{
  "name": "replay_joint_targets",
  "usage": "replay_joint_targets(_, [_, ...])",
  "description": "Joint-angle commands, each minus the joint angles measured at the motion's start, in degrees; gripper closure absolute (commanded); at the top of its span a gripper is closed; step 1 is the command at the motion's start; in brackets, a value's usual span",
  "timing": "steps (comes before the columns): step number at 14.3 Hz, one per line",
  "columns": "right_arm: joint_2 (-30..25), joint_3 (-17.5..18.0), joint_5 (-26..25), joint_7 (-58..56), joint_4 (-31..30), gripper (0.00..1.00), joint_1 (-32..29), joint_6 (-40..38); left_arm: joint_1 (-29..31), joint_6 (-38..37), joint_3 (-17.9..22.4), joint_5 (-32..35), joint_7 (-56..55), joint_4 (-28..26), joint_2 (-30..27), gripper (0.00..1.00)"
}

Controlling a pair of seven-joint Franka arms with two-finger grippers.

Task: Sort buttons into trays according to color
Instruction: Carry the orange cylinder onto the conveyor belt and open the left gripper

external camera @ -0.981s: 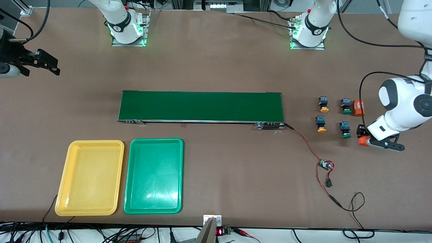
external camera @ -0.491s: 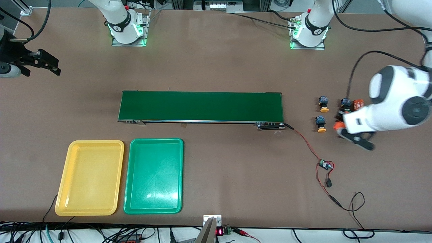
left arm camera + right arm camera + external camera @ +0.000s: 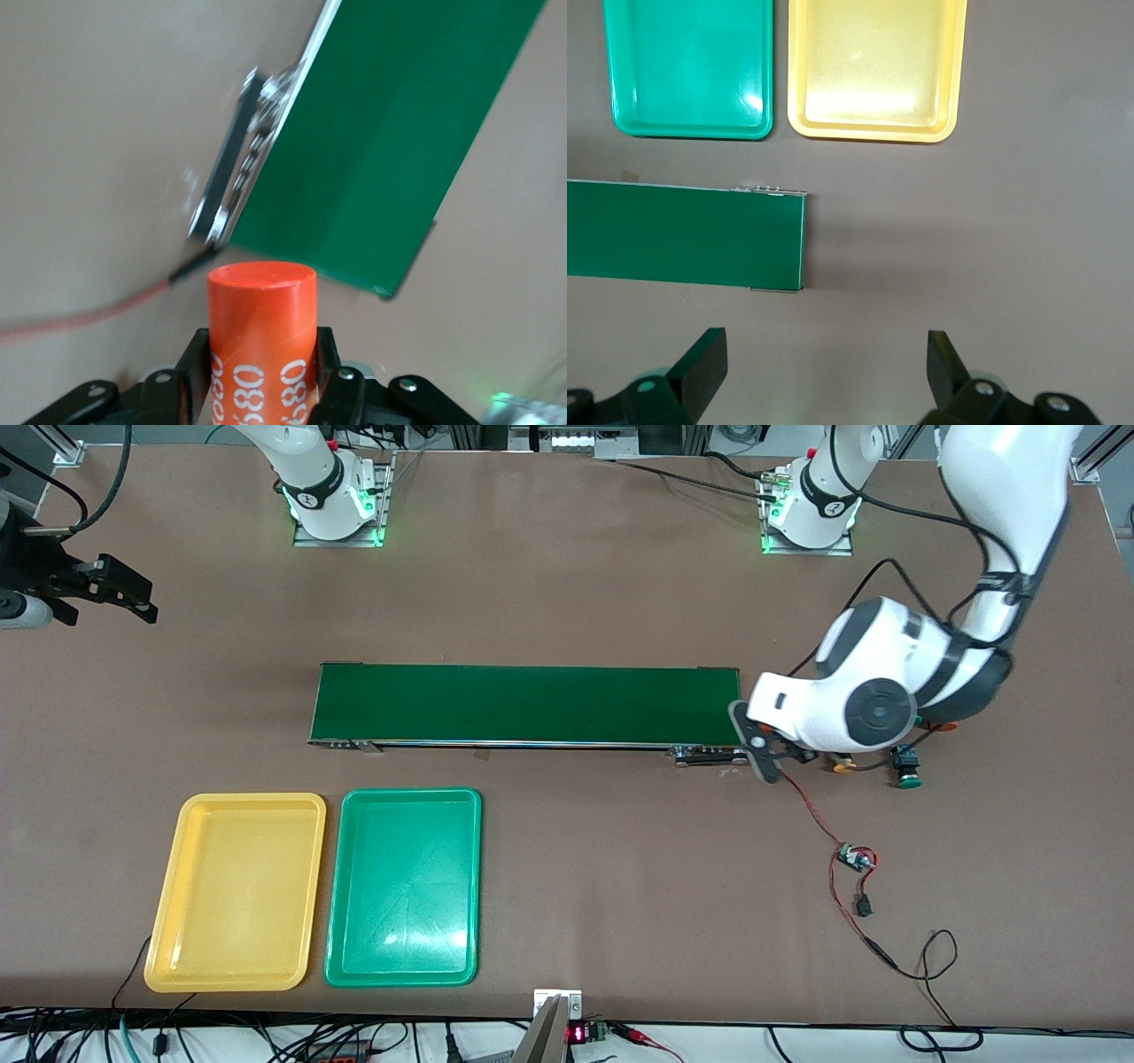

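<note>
Toward the left arm's end of the counter (image 3: 567, 602): buttons partly hidden by the arm.

One green-capped push-button with a black-blue body (image 3: 905, 766) lies just beside the left arm's wrist; a yellow-orange cap (image 3: 841, 765) shows just under the arm. Left hand (image 3: 263, 376) hangs over the end of the long dark-green belt (image 3: 527, 704), clenched on an orange cylinder with white print (image 3: 262, 332). Shallow yellow plastic tray (image 3: 235, 892) and green plastic tray (image 3: 404, 886) lie side by side, nearer the camera than the belt. Right hand (image 3: 826, 367) waits, fingers spread wide.
</note>
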Motion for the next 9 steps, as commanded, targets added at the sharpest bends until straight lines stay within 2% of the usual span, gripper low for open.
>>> replay_joint_targets(1, [-0.43, 0.20, -0.16, -0.60, -0.72, 0.00, -0.47, 0.84, -3.29, 7.99, -0.29, 0.97, 5.40, -4.49, -0.43, 0.82])
replay_joint_targets(4, [-0.43, 0.20, -0.16, -0.59, -0.72, 0.00, -0.30, 0.84, -3.65, 21.26, -0.29, 0.97, 5.94, -12.65, -0.52, 0.82])
replay_joint_targets(6, [-0.43, 0.20, -0.16, -0.59, -0.72, 0.00, -0.39, 0.75, -4.26, 23.76, -0.72, 1.05, 5.94, -15.13, -1.22, 0.81])
replay_joint_targets(7, [-0.43, 0.20, -0.16, -0.59, -0.72, 0.00, -0.39, 0.75, -4.35, 23.59, -1.07, 1.06, 6.03, -15.14, -1.31, 0.77])
replay_joint_targets(8, [-0.43, 0.20, -0.16, -0.59, -0.72, 0.00, -0.39, 0.84, -4.35, 23.50, -1.16, 1.06, 6.03, -15.14, -1.31, 0.56])
replay_joint_targets(9, [-0.34, 0.20, -0.16, -0.68, -0.72, 0.00, -0.39, 0.84, -4.35, 23.41, -1.16, 1.14, 6.03, -15.14, -1.31, 0.01])
